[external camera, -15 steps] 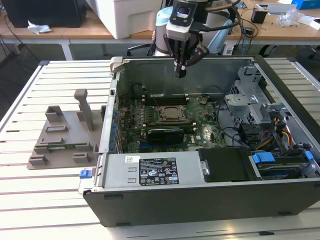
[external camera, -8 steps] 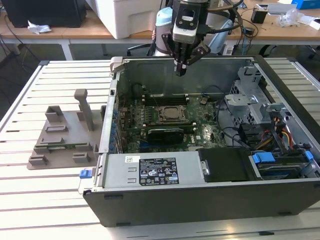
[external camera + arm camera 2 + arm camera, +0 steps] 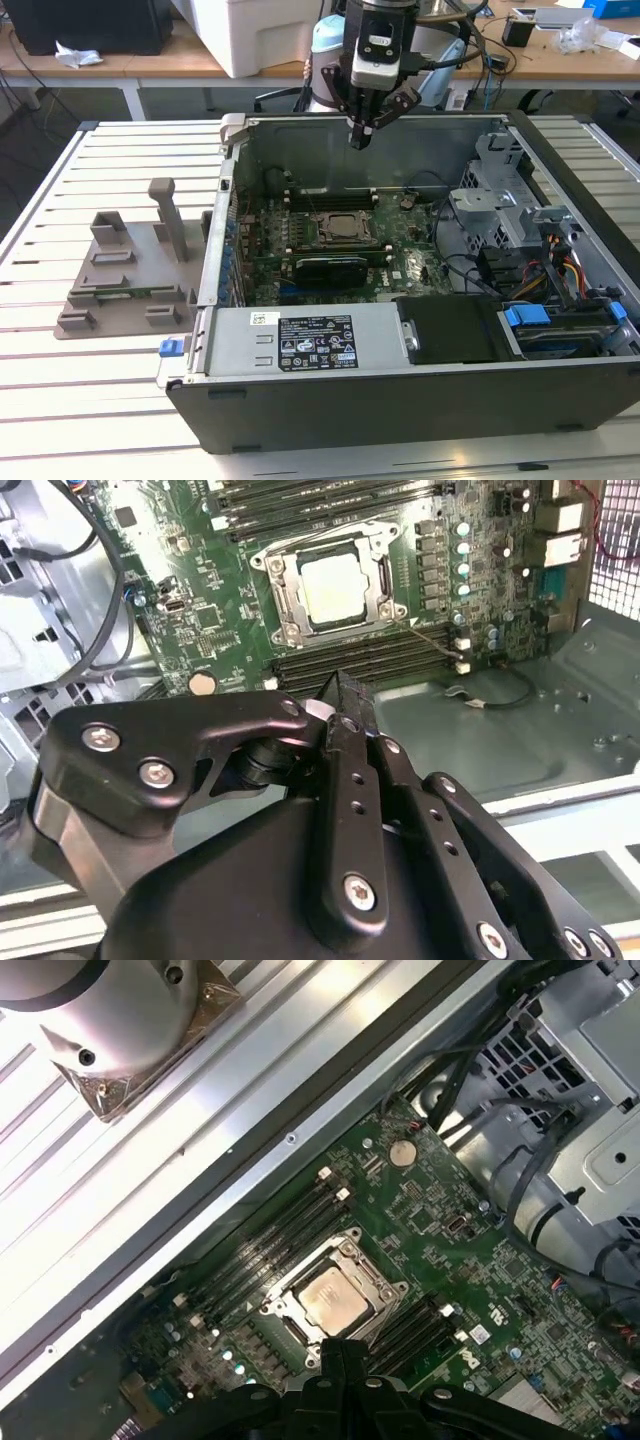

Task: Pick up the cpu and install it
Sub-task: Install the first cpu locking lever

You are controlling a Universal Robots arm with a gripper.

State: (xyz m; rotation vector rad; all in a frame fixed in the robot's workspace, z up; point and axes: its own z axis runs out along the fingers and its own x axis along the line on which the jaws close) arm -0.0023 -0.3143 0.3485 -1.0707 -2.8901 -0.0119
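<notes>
The cpu (image 3: 335, 588) is a small silvery square chip lying flat inside the metal socket frame (image 3: 283, 608) on the green motherboard (image 3: 180, 620). In the first wrist view the cpu (image 3: 332, 1300) also sits in the socket. In the exterior view the socket (image 3: 345, 228) lies mid-board in the open computer case (image 3: 400, 400). My gripper (image 3: 360, 138) hangs well above the board near the case's rear wall, apart from the cpu. Its black fingers (image 3: 345, 705) are shut together with nothing between them. Their tips (image 3: 340, 1352) point down towards the socket area.
A grey plastic holder (image 3: 130, 280) stands on the slatted table at the exterior view's left. A long black expansion card (image 3: 325, 268) sits just in front of the socket. Drive cages and cables (image 3: 520, 260) fill the case's right side. A power supply (image 3: 310, 345) lines the near wall.
</notes>
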